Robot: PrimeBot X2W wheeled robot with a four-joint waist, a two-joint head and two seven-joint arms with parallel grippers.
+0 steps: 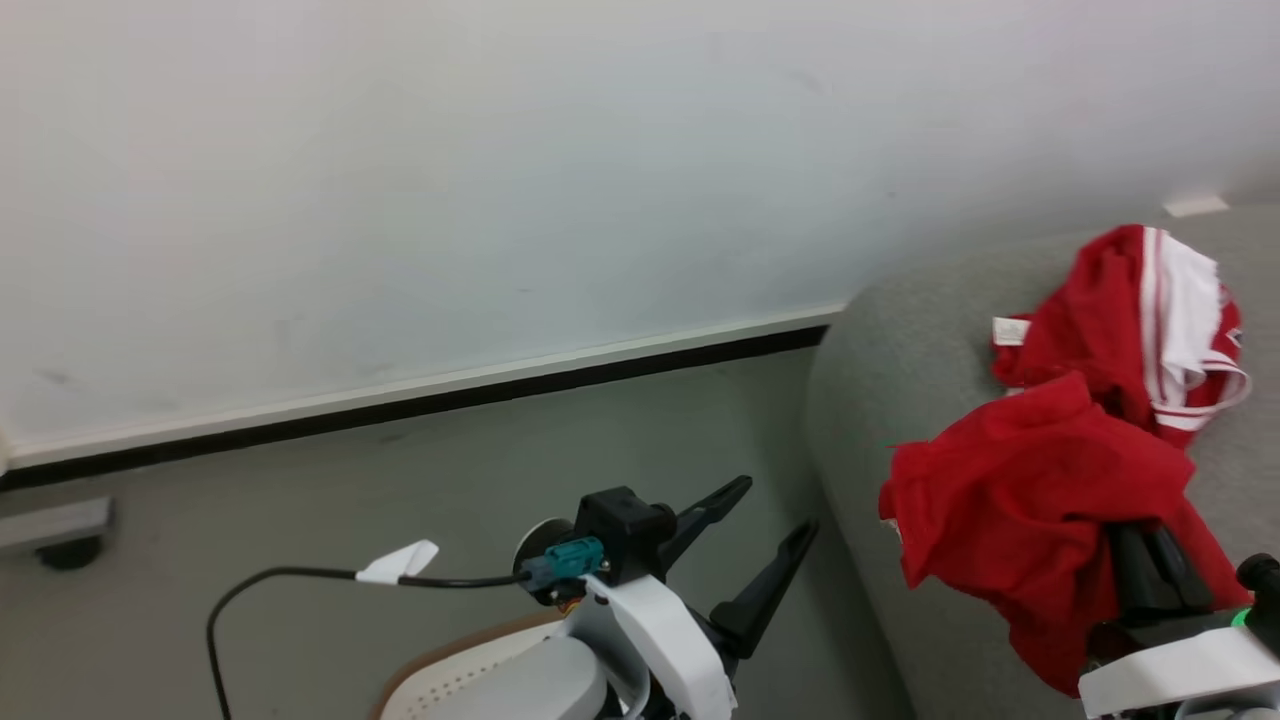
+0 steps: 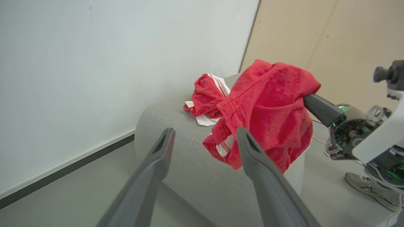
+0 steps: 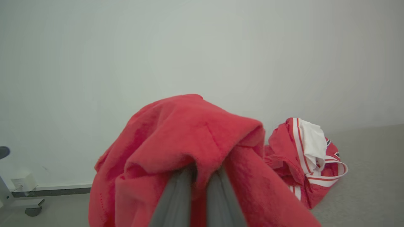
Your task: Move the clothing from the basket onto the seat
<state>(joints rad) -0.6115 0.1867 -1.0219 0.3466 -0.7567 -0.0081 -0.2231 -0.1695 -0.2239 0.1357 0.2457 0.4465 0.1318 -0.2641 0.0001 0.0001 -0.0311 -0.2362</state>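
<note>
A plain red piece of clothing (image 1: 1020,500) hangs draped over my right gripper (image 3: 203,172), which is shut on its cloth above the front of the grey seat (image 1: 900,360). Its fingertips are buried in the fabric. A second red garment with white stripes and a small tag (image 1: 1150,310) lies crumpled on the seat behind it. My left gripper (image 1: 777,505) stands open with nothing in it, over the floor to the left of the seat. In the left wrist view it (image 2: 205,135) points at the hanging garment (image 2: 268,104). The basket (image 1: 440,680) peeks out under my left arm.
A white wall with a dark baseboard (image 1: 420,405) runs behind the floor and seat. A grey caster foot (image 1: 60,530) sits at the far left. A black cable with a white tag (image 1: 400,562) trails from my left wrist. A shoe (image 2: 369,186) rests right of the seat.
</note>
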